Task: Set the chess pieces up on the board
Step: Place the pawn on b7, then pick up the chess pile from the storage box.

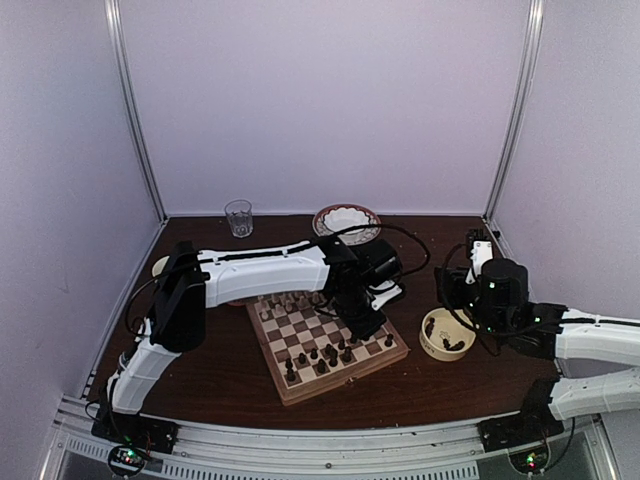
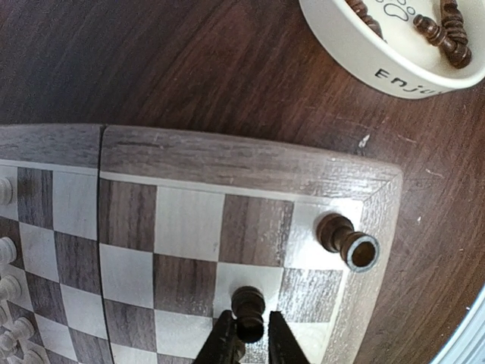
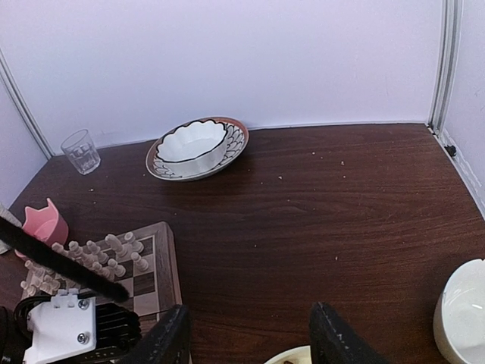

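The board (image 1: 300, 388) lies mid-table with dark chess pieces (image 1: 330, 352) on its near rows and pale ones at the far side. My left gripper (image 2: 248, 337) reaches down over its right edge. Its fingers flank a dark pawn (image 2: 248, 302) standing on a light square, with the jaws parted a sliver and the right finger just clear of it. A dark rook (image 2: 345, 239) stands on the corner square. My right gripper (image 3: 250, 341) is open and holds nothing. It hangs over the cream bowl (image 1: 445, 335) of loose dark pieces (image 2: 443, 30).
A drinking glass (image 1: 238, 217) and a patterned dish (image 1: 346, 220) stand at the back. A pink object (image 3: 42, 224) sits left of the board and a white rounded object (image 3: 462, 318) at the right edge. Booth walls enclose the table on three sides.
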